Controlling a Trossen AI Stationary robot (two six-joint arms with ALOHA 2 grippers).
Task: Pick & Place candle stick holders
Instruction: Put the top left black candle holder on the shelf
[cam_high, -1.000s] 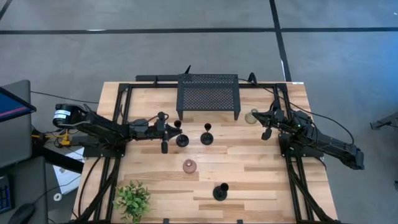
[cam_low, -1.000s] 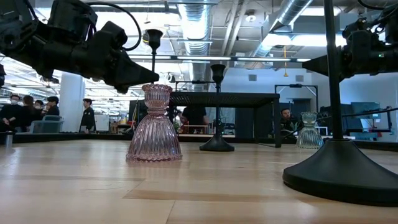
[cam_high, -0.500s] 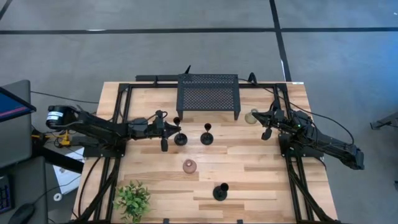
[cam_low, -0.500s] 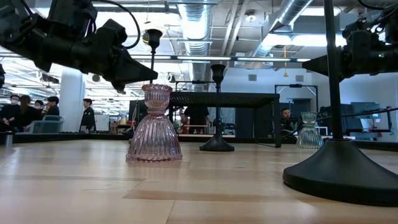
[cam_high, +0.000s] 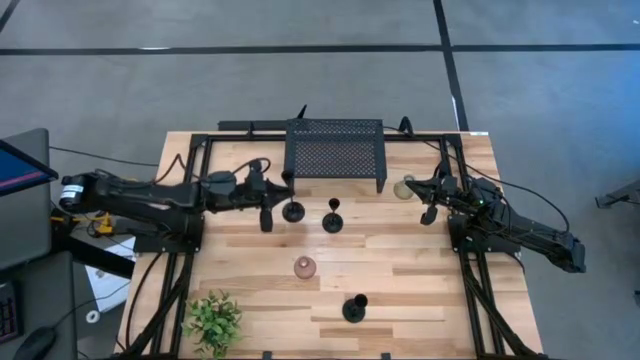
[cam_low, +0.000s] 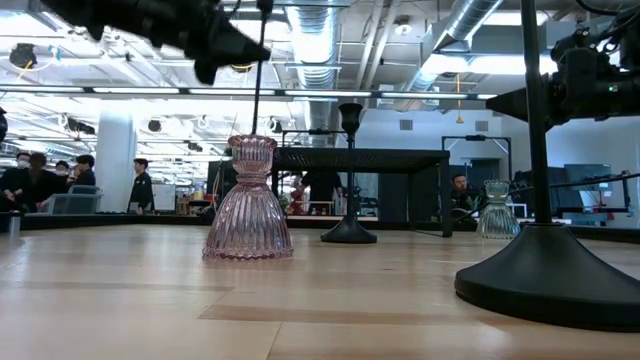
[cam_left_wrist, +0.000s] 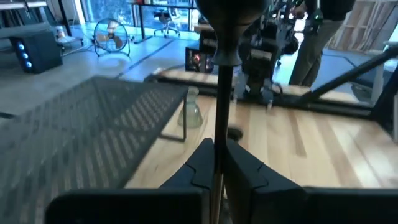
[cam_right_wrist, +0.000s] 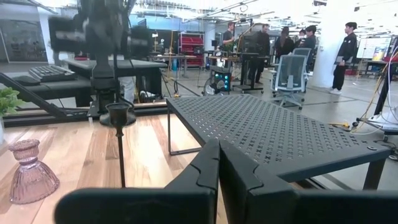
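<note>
The left arm's jaws (cam_left_wrist: 217, 163) are clenching the thin stem of a tall black candlestick (cam_high: 292, 208), so it is hanging straight up between them, lifted off the counter (cam_high: 400, 290). Just past these jaws is the black mesh shelf (cam_high: 334, 153), likely where it is going. A shorter candlestick (cam_high: 332, 218) is standing beside them, and the third candlestick (cam_high: 354, 307) is far off, past the pink glass holder (cam_high: 304, 267). The right arm's jaws (cam_right_wrist: 219, 163) are pressed together, holding nothing, waiting near the clear glass holder (cam_high: 404, 187).
</note>
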